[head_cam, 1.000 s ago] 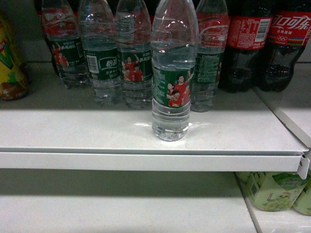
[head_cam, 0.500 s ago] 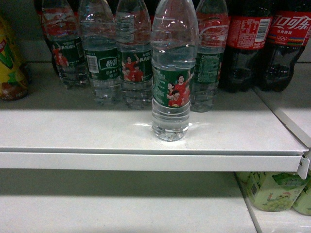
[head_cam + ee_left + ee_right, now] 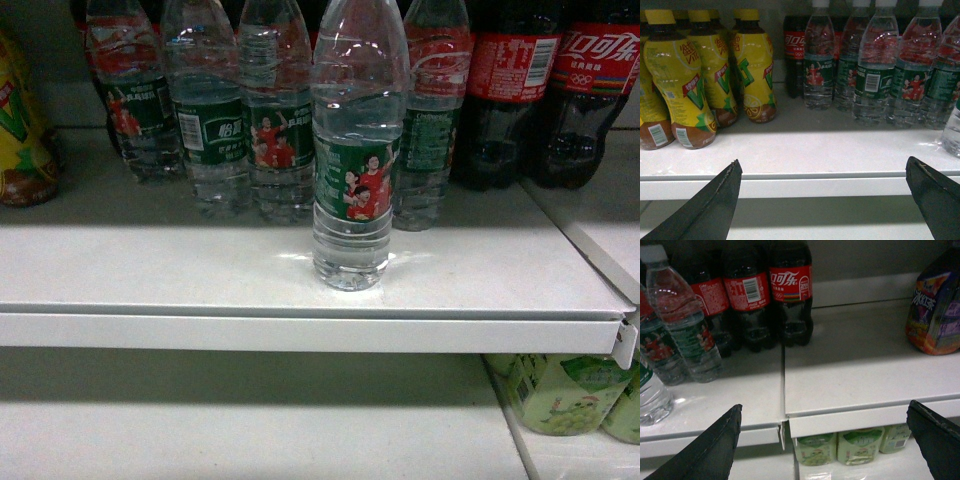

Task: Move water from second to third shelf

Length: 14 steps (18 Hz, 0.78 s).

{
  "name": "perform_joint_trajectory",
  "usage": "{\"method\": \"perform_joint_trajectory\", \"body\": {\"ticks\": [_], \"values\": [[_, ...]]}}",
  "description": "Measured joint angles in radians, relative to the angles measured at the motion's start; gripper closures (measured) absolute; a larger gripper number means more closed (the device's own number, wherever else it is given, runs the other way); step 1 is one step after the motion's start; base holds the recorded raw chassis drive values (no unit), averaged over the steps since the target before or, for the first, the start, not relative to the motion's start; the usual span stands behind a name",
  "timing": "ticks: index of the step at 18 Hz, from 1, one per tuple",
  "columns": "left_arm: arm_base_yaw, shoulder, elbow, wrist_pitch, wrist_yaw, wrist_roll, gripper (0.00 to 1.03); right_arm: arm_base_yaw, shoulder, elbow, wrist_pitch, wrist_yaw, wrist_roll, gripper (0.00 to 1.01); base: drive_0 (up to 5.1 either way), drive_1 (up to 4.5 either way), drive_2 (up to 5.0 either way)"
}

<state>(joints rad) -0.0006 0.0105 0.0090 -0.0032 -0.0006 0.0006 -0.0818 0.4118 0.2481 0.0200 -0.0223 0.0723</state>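
Observation:
One water bottle (image 3: 350, 150), clear and ribbed with a dark green label showing people in red shirts, stands upright alone near the front of the white shelf (image 3: 150, 270). Several like water bottles (image 3: 215, 120) stand in a row behind it. The left wrist view catches it at the far right edge as a clear base (image 3: 952, 132). My left gripper (image 3: 823, 161) is open in front of the shelf lip, holding nothing. My right gripper (image 3: 825, 405) is open too, facing the shelf seam, with the water bottle (image 3: 650, 395) off to its left. Neither gripper shows in the head view.
Dark cola bottles (image 3: 560, 90) with red labels stand right of the water. Yellow drink bottles (image 3: 685, 85) fill the shelf's left. A dark drink bottle with a purple and orange label sits on the neighbouring shelf panel. Pale green bottles (image 3: 560, 390) stand on the lower shelf (image 3: 200, 430).

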Motion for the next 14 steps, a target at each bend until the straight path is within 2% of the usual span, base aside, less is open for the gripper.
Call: {"method": "perform_joint_trajectory", "body": {"ticks": [2, 5, 6, 7, 8, 9, 10, 13, 14], "values": [[0.000, 0.000, 0.000, 0.000, 0.000, 0.000, 0.05, -0.009, 0.146, 0.058, 0.109, -0.027, -0.020, 0.03, 0.0, 0.00, 0.0], [0.000, 0.000, 0.000, 0.000, 0.000, 0.000, 0.05, 0.060, 0.277, 0.082, 0.209, -0.026, -0.023, 0.03, 0.0, 0.00, 0.0], [0.000, 0.000, 0.000, 0.000, 0.000, 0.000, 0.05, 0.091, 0.315, 0.082, 0.234, -0.018, -0.022, 0.03, 0.0, 0.00, 0.0], [0.000, 0.000, 0.000, 0.000, 0.000, 0.000, 0.05, 0.159, 0.401, 0.082, 0.301, -0.001, -0.023, 0.03, 0.0, 0.00, 0.0], [0.000, 0.000, 0.000, 0.000, 0.000, 0.000, 0.05, 0.203, 0.454, 0.081, 0.346, 0.010, -0.022, 0.03, 0.0, 0.00, 0.0], [0.000, 0.000, 0.000, 0.000, 0.000, 0.000, 0.05, 0.234, 0.494, 0.081, 0.384, 0.013, -0.022, 0.03, 0.0, 0.00, 0.0], [0.000, 0.000, 0.000, 0.000, 0.000, 0.000, 0.05, 0.281, 0.556, 0.081, 0.439, 0.032, -0.022, 0.03, 0.0, 0.00, 0.0], [0.000, 0.000, 0.000, 0.000, 0.000, 0.000, 0.05, 0.409, 0.759, 0.106, 0.570, 0.048, -0.020, 0.03, 0.0, 0.00, 0.0], [0.000, 0.000, 0.000, 0.000, 0.000, 0.000, 0.05, 0.436, 0.798, 0.122, 0.593, 0.048, -0.021, 0.03, 0.0, 0.00, 0.0]]}}
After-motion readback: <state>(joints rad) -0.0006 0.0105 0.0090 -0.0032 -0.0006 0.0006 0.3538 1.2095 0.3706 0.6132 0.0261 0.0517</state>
